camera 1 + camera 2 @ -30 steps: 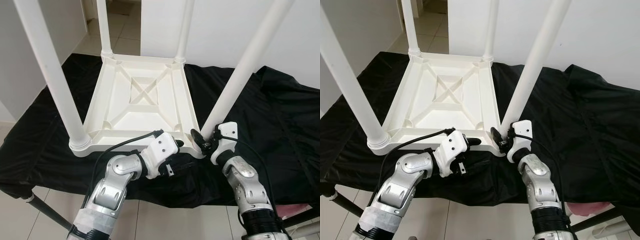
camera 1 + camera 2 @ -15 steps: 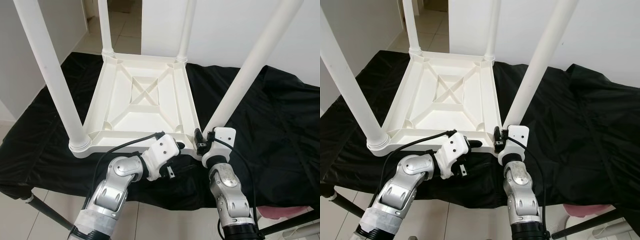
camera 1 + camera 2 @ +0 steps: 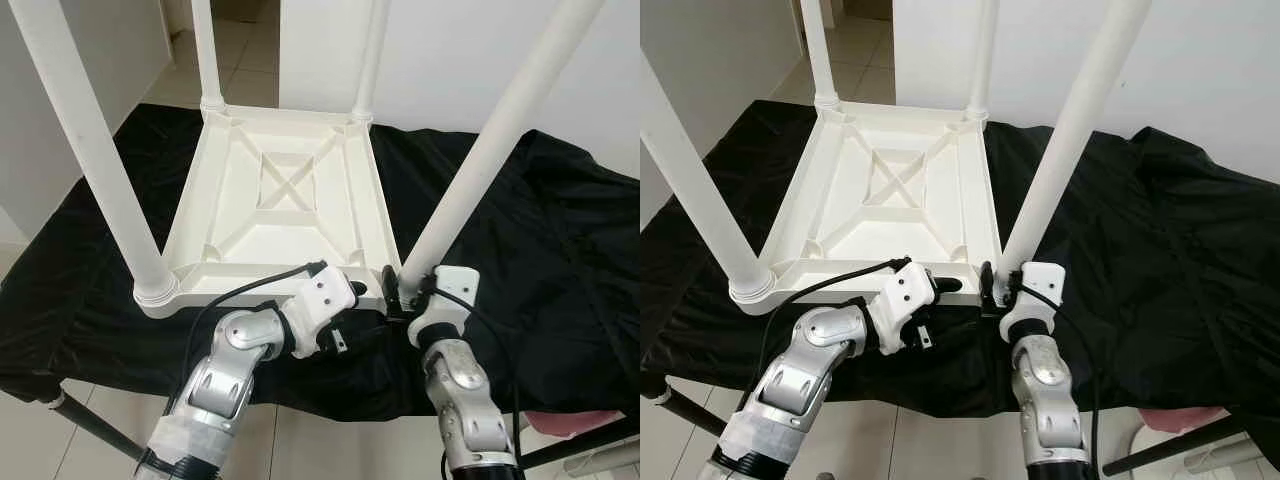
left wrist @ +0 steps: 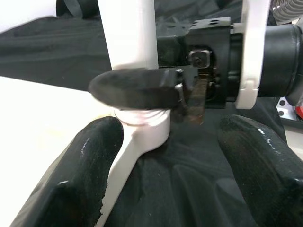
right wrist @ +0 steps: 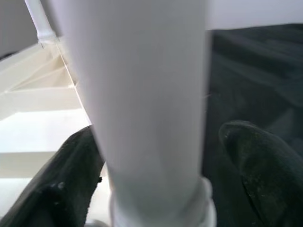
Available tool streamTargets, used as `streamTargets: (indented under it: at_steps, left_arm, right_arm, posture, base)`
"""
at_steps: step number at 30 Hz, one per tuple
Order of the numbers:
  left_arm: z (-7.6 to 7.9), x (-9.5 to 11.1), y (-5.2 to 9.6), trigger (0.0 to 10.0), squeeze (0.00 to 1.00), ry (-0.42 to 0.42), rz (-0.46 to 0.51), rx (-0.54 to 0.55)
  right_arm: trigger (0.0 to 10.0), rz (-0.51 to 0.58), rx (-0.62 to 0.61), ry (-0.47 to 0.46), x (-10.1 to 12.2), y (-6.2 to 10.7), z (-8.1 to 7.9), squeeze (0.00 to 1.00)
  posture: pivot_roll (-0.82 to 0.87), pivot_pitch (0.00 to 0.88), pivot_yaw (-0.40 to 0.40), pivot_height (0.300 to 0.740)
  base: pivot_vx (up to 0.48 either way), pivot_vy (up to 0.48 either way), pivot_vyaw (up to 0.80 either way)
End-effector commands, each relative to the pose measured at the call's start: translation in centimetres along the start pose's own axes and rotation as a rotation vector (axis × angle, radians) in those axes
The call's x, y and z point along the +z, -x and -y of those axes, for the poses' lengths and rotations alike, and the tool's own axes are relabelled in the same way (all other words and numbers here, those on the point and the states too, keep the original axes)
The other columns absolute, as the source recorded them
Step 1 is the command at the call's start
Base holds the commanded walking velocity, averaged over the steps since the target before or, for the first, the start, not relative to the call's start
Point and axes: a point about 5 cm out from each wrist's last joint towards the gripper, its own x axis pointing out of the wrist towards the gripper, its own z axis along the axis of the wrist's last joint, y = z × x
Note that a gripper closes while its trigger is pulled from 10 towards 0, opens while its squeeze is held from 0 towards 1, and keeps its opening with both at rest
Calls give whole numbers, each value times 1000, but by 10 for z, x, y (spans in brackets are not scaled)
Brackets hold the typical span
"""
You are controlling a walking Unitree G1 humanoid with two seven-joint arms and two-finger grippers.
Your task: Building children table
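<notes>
The white children's table [image 3: 280, 200] lies upside down on a black cloth, its legs pointing up. My right gripper [image 3: 396, 291] is at the base of the near right leg [image 3: 470, 180]. Its fingers [image 5: 71, 184] stand open on either side of that leg [image 5: 147, 94], and dark cloth shows between one finger and the leg. My left gripper [image 3: 352, 293] is open at the table's front rim, just left of the same corner. In the left wrist view the corner socket [image 4: 142, 127] lies between its fingers [image 4: 90, 165], with the right gripper's finger [image 4: 132, 90] across the leg.
Black cloth [image 3: 560, 240] covers the work table and bunches at the right. The other legs [image 3: 100, 160] rise at the near left and the far corners. A white wall [image 3: 460, 50] stands behind, with tiled floor [image 3: 250, 60] through a doorway.
My right gripper has turned a little about the near right leg and still has a finger on each side of its base. The left gripper has stayed at the front rim.
</notes>
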Motion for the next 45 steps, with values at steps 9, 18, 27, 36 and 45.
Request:
streamTargets:
  at_steps: [9,18,27,36,45]
  left_arm:
    - [-1,-1,6,10000,0,-28,7,148]
    - [-4,-3,19,10000,0,10,8,80]
    - [-1,1,21,10000,0,35,15,29]
    - [2,6,16,10000,0,19,17,-28]
    - [-1,4,16,10000,0,16,3,-12]
  right_arm:
    - [10000,4,271,1,1,17,16,0]
    - [10000,-24,424,73,8,1,37,0]
    - [10000,-62,492,147,13,-27,43,0]
    - [471,-87,596,169,9,-44,34,0]
    - [0,-128,621,155,-2,-40,40,0]
  posture:
    - [-41,0,-47,740]
    - [-10,0,-78,740]
    - [18,0,-83,740]
    - [30,0,-81,740]
    - [21,0,-86,740]
  base:
    - [0,0,0]
    - [0,0,0]
    - [0,0,0]
    - [0,0,0]
    - [0,0,0]
